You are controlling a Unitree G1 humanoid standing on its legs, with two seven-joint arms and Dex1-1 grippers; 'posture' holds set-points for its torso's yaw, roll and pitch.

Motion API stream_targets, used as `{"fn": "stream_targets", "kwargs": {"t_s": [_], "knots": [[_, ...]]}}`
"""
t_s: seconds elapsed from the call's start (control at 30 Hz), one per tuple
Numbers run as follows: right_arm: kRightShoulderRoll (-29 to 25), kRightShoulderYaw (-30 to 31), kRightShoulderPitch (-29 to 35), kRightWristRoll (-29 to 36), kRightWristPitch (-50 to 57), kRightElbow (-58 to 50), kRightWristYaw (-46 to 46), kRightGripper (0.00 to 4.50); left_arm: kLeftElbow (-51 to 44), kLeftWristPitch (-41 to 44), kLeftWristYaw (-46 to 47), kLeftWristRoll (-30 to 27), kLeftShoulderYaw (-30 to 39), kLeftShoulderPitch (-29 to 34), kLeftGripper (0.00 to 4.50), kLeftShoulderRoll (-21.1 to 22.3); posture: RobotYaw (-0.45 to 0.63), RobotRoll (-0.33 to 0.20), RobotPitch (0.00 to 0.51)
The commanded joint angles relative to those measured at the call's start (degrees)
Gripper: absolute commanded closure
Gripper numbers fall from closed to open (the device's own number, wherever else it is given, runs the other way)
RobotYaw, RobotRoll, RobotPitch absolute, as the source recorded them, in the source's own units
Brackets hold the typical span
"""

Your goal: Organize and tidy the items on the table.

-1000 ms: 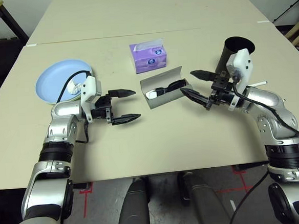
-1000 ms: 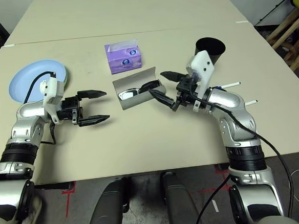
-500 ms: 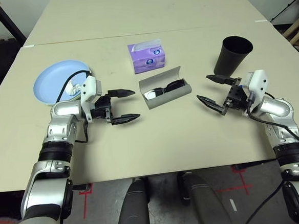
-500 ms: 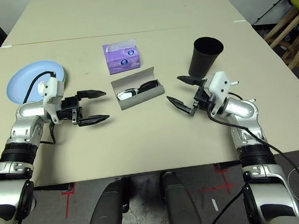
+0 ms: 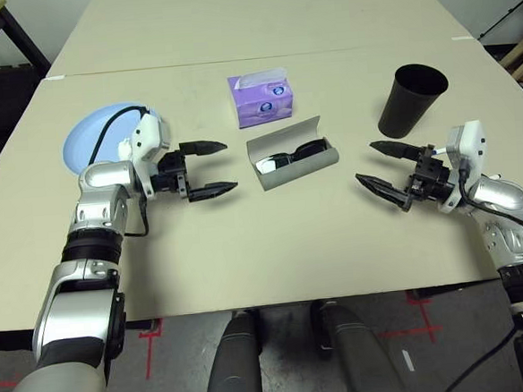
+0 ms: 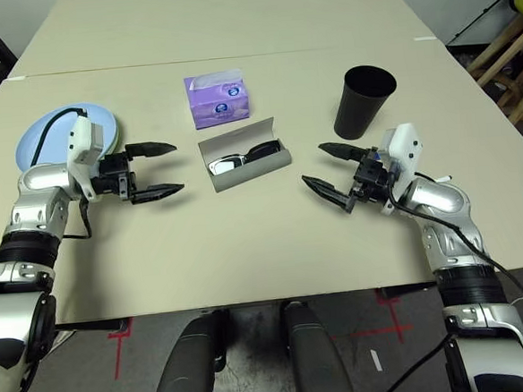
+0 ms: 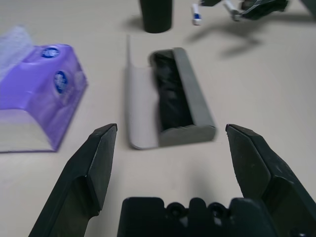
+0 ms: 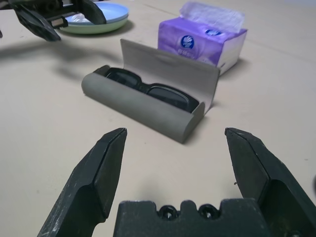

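L eye: black two-fingered L claw and R claw both open, empty; light blue round plate at worktop's left w/ tissue on it, black tapered cup at right. R wrist: black sunglasses already in grey oblong case, lid up; closing it prob. left.

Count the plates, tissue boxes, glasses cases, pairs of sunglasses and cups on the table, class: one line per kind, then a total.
Plates (light blue plate, pale green plate): 2
Tissue box: 1
Glasses case: 1
Sunglasses: 1
Cup: 1
Total: 6
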Motion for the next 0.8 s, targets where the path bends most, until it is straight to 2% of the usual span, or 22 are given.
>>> {"fn": "stream_targets", "kwargs": {"t_s": [0.03, 0.07, 0.17, 0.3, 0.47, 0.5, 0.8], "knots": [[-0.29, -0.29, 1.38, 0.79, 1.80, -3.84, -1.59, 0.03, 6.21, -2.41, 4.86, 3.12, 0.33, -2.94, 0.00, -1.26, 0.06, 0.000, 0.219], [-0.30, -0.17, 1.58, 0.84, 2.10, -4.55, -1.96, 0.03, 7.28, -2.35, 5.71, 2.97, 0.77, -3.69, 0.00, -1.82, 0.05, 0.000, 0.217], [-0.38, 0.07, 1.82, 0.97, 3.03, -6.47, -2.95, 0.00, 9.13, -1.65, 7.69, 2.88, 1.50, -5.31, 0.65, -3.02, 0.05, 0.000, 0.218], [-0.53, 0.22, 1.84, 1.04, 3.80, -7.50, -3.41, 0.00, 9.67, -1.47, 8.25, 3.14, 1.78, -5.78, 2.10, -3.74, 0.05, 0.000, 0.221], [-0.57, 0.35, 1.62, 0.98, 4.34, -8.13, -3.55, 0.00, 10.41, -0.79, 8.54, 3.22, 2.32, -7.01, 4.19, -3.97, 0.04, 0.000, 0.223], [-0.58, 0.34, 1.55, 0.98, 4.49, -8.30, -3.62, 0.00, 10.69, -0.97, 8.73, 3.56, 2.16, -7.20, 4.46, -3.99, 0.04, 0.000, 0.223], [-1.11, 0.04, 1.61, 1.22, 5.31, -9.78, -4.06, 0.00, 15.94, -3.49, 14.16, 9.59, -0.28, -9.74, 4.46, -6.18, 0.02, 0.000, 0.227]]}}
